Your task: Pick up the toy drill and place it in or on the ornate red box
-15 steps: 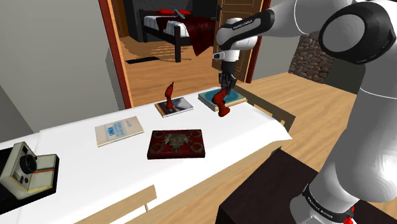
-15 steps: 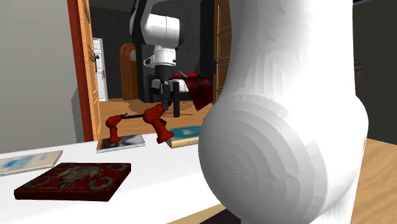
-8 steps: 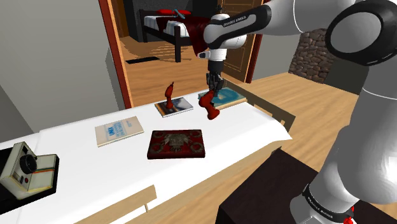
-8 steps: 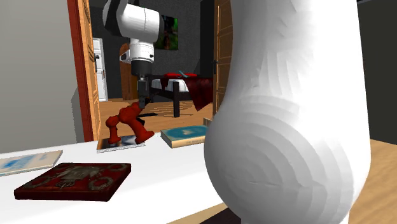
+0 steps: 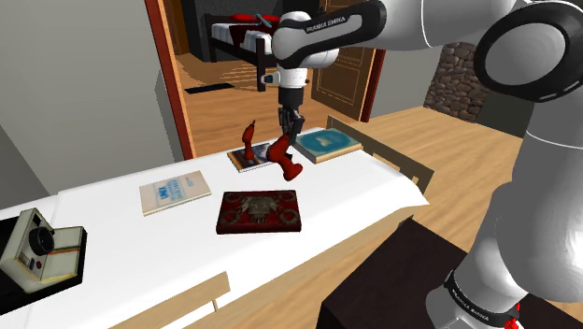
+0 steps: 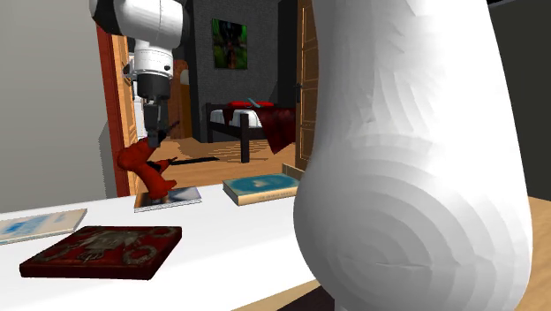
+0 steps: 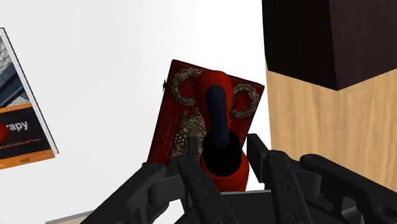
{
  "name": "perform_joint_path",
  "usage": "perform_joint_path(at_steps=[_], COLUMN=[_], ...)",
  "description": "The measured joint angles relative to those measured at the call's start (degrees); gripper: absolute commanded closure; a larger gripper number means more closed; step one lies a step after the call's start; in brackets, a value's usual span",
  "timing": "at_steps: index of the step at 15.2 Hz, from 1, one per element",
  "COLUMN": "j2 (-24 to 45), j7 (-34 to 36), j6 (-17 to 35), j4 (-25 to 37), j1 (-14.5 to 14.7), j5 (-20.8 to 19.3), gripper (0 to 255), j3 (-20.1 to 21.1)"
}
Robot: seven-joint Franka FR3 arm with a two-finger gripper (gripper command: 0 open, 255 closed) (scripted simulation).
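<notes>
Red toy drill (image 5: 288,164) hangs in the air above the white worktop (image 5: 355,198), a little right of centre in the shoulder view. The black end effector (image 5: 289,131) is clamped on its upper part. The drill's handle points down and toward the frame's right, clear of everything beneath it. In the second exterior view the end effector (image 6: 155,137) and drill (image 6: 141,162) sit at the upper left, well above the worktop's near edge.

The ornate red box (image 5: 260,211) lies flat at the shoulder view's centre, just below and left of the drill. Its patterned lid is shut, so the drill would have to go on it rather than in it. The wrist view looks straight down the drill (image 7: 219,127), with the fingers (image 7: 194,188) pressed against either side. The box (image 7: 181,130) shows directly beyond the drill, which suggests the carry is already nearly lined up over the target.

The height looks deliberate. A slim red object (image 5: 248,138) stands on a book (image 5: 266,155) just left of the drill in the shoulder view, and a teal book (image 5: 327,143) lies to the right. A low carry could clip either of them.

Judging by this, the lift is done and the carry to the box is well along. What remains is a short move toward the frame's lower left and then a descent. The lid is flat and low, so the drill's uneven shape could tip or roll once it is let go.
</notes>
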Motion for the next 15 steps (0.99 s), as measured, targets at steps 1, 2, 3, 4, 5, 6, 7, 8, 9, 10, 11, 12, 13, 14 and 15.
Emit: perform_joint_path(at_steps=[1,2,3,4,5,6,7,8,9,10,11,12,13,14,15], j2=[0.5,1.2,1.7,2.5,2.8,4.2,5.1,5.4,5.9,6.2,6.4,6.4,6.7,6.7,6.9], j7=[1.3,2.3,3.5,4.9,5.8,7.1,8.2,9.2,9.5,9.6,9.5,9.5,9.4,9.3,9.3], j6=[-0.4,-0.6,-1.0,-1.3,-1.6,-2.7,-3.2,-3.8,-3.5,-3.0,-2.3,-1.7,-1.1,-0.3,0.4], j4=[1.2,2.1,3.2,4.3,5.1,7.8,9.3,10.3,10.5,10.3,9.9,9.2,8.9,8.1,7.6], j1=[0.7,1.2,1.9,2.7,3.2,3.8,4.3,4.9,5.1,5.2,5.2,5.3,5.3,5.3,5.4], j5=[0.1,0.3,0.4,0.6,0.6,0.9,1.0,1.0,1.1,1.2,1.2,1.3,1.3,1.3,1.4], gripper=[255,255,255,255,255,255,255,255,255,255,255,255,255,255,255], j3=[0.5,0.9,1.4,2.0,2.3,2.8,3.2,3.6,3.7,3.8,3.8,3.8,3.9,3.9,3.9])
